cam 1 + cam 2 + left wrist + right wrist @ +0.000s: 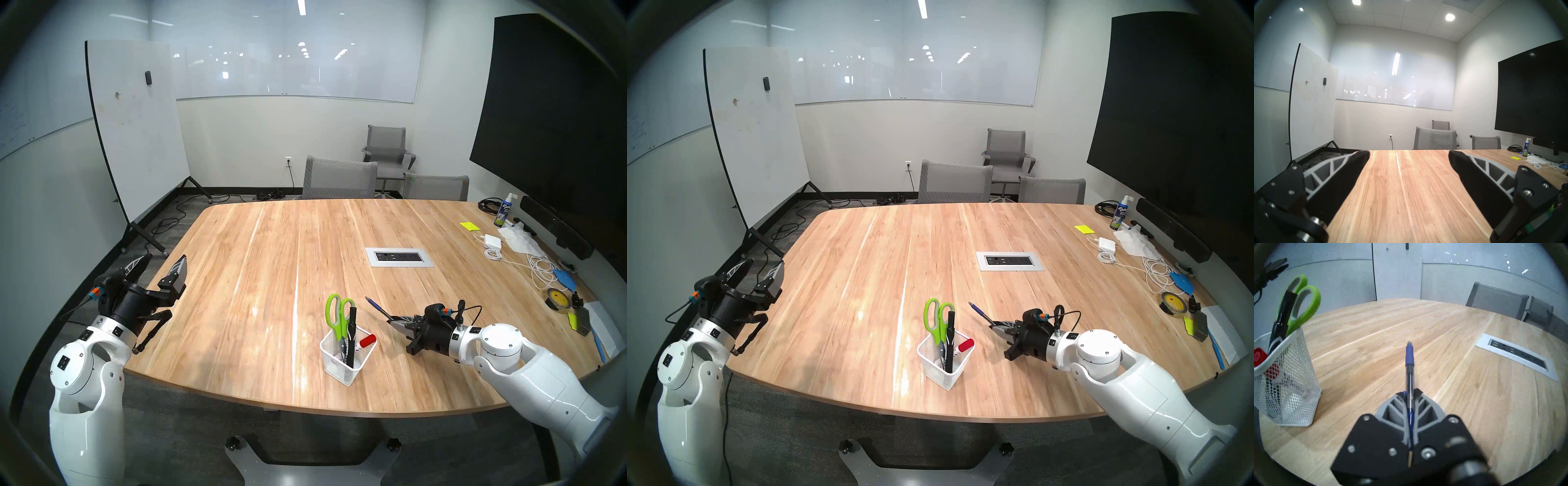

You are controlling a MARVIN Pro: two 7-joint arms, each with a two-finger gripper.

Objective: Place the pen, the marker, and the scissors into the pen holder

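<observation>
The right gripper pinched the slim blue ballpoint pen lengthwise beside the white wire-mesh pen holder; so level, it risked striking the rim.

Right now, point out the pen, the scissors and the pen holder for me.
pen (1409,355): right wrist view, on its blue grip section.
scissors (333,307): head stereo left view, on a lime-green handle loop.
pen holder (342,371): head stereo left view, on its white mesh front wall.
</observation>
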